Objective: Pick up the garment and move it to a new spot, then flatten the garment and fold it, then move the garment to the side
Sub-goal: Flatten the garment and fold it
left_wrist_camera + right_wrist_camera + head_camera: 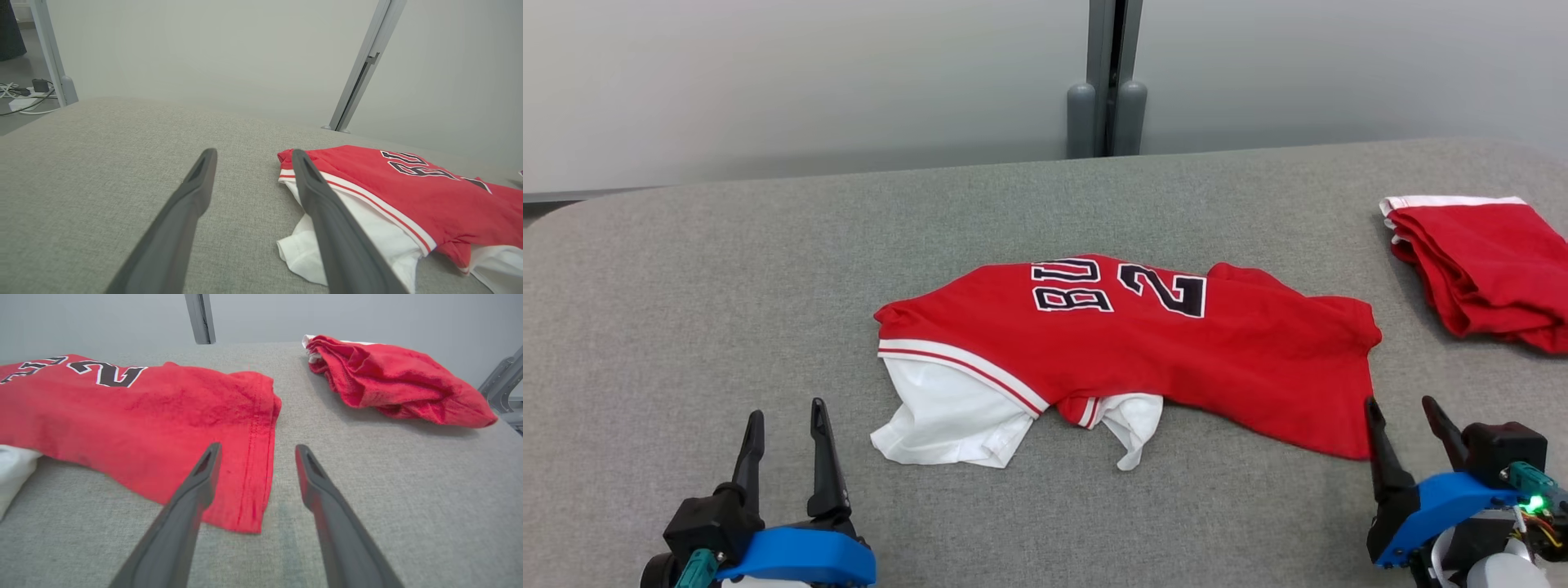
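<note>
Flattening stage, seemingly: garment (1127, 343) crumpled on desk (686, 286), both jaws spread, empty. Next: pinch hem corner (1356, 445) at 4 o'clock.

The left gripper (787, 410) and the right gripper (1399, 402) sit low at either side, jaws pointing forward and standing apart, each holding nothing

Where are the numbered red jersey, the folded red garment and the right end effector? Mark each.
numbered red jersey (1217, 359), head view, on its plain red body.
folded red garment (1494, 261), head view, middle of its top layer.
right end effector (1400, 404), head view, midway between its fingertips.
</note>
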